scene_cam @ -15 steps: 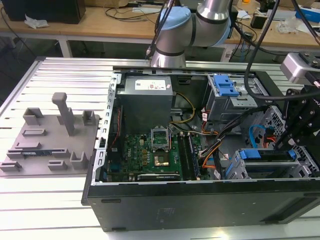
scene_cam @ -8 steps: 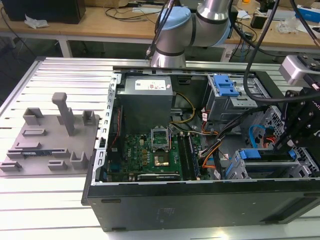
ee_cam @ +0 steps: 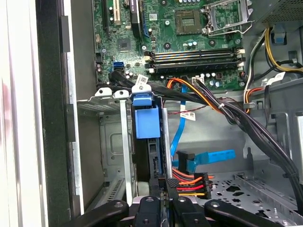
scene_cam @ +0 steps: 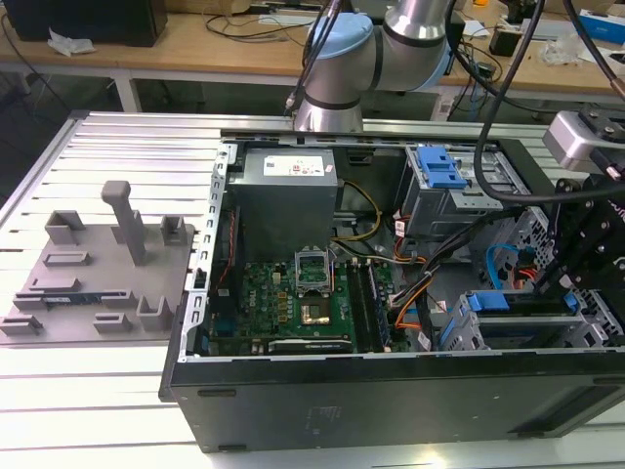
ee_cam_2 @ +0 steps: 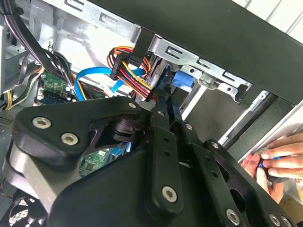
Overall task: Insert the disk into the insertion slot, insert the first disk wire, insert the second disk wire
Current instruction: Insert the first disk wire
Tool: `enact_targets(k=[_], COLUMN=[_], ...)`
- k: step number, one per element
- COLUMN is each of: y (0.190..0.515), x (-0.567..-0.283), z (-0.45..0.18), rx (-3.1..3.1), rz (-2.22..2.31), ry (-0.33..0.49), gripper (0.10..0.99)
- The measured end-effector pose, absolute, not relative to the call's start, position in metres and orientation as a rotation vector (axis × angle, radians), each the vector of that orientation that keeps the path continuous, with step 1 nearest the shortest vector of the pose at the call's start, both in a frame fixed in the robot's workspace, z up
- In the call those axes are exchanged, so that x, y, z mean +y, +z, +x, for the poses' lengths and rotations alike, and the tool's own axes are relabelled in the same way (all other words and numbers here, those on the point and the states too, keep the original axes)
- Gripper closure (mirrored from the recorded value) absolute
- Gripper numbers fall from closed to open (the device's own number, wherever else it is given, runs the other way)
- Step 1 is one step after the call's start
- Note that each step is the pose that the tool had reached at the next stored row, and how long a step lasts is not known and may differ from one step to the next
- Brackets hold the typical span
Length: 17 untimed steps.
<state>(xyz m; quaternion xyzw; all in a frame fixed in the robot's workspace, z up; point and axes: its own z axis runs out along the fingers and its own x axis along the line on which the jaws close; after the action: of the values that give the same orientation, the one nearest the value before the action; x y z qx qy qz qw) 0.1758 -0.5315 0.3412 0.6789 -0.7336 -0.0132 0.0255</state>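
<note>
At the exterior view's right end of the open computer case (scene_cam: 391, 401), reaches in from the far side, wrist bent down over the drive cage. Points the gripper (ee_cam: 163, 191) at the disk (ee_cam: 147, 120), already seated in the insertion slot (ee_cam: 124, 137). Pinches fingers (ee_cam_2: 161, 123) close on the black plug of the disk wire (ee_cam: 189, 182), a red, orange and yellow bundle.

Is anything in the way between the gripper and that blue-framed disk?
Nothing visible. In the first wrist view the gripper is close up to the disk, which sits in the insertion slot; the coloured wire plug and blue cable lie beside it, not between.
</note>
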Motion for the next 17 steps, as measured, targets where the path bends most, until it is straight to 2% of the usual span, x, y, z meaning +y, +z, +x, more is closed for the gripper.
enact_targets(k=[17], y=[0.3468], x=[-0.5326], z=[0.1758], rx=[-2.268], rz=[2.099], ry=[-0.041], gripper=[0.922])
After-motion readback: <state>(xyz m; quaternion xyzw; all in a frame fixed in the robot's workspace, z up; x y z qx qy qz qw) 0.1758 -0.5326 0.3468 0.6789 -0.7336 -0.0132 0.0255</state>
